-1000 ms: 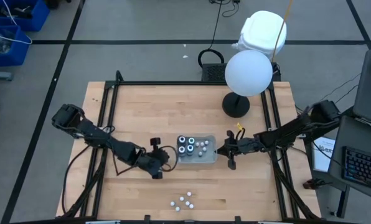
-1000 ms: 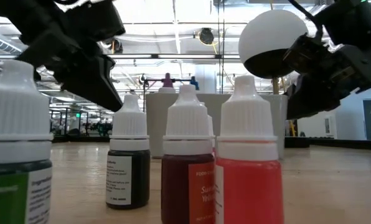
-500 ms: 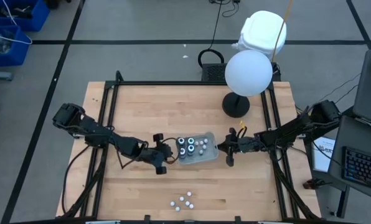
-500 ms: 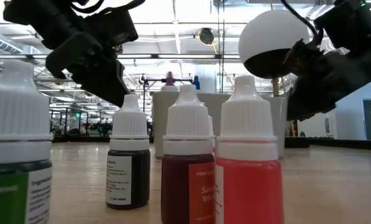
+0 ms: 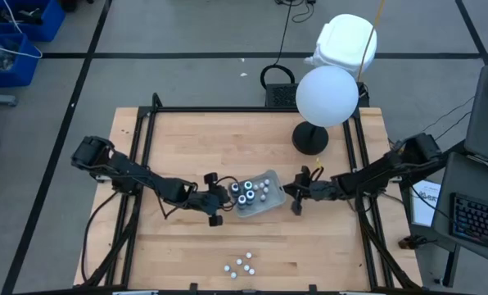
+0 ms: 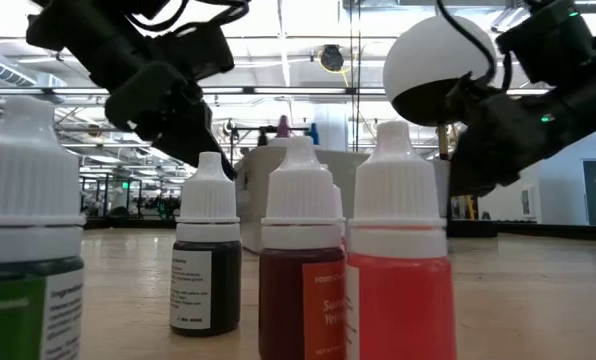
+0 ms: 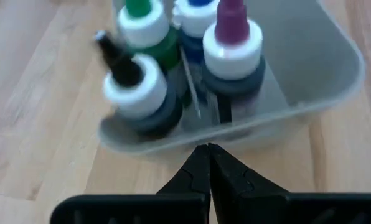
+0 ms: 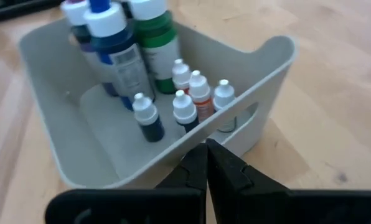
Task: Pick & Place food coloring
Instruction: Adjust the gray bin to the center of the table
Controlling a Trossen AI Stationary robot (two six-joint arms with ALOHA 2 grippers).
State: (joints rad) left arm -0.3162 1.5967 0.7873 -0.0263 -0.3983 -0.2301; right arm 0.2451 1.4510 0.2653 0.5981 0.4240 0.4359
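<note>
While flanked, tray (image 5: 259, 197) edges crowded

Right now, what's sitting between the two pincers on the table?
In the high view, the clear tray with large and small bottles in it lies between the left pincer and the right pincer, both shut against its ends.

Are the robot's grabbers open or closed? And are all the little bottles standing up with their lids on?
left gripper: shut, holding nothing, tips close to the tray's wall.
right gripper: shut, holding nothing, tips by the tray's opposite wall.
tray: right way up on the table, with bottles inside.
big food coloring bottles: upright in the tray, capped.
small dropper bottles: upright in the tray, capped.
loose dropper bottles: standing on the table outside the tray, capped.
</note>
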